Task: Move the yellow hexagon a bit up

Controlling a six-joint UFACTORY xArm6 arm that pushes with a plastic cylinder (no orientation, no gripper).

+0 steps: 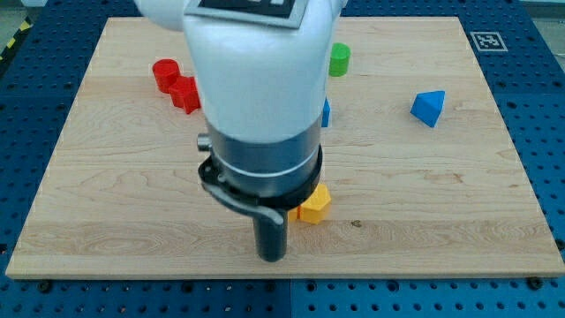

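Observation:
The yellow hexagon [314, 205] lies on the wooden board [424, 194] just right of centre, low in the view, partly hidden behind my arm's body. My arm's white and dark body fills the middle of the view. My tip [271, 257] is at the lower end of the dark rod, a little left of and below the yellow hexagon, close to it. I cannot tell whether the tip touches the hexagon.
A red cylinder [165, 73] and a red block [186, 94] lie together at the upper left. A green cylinder [339, 59] sits near the top. A blue block [326, 112] peeks out beside my arm. A blue triangular block [428, 108] lies at the right.

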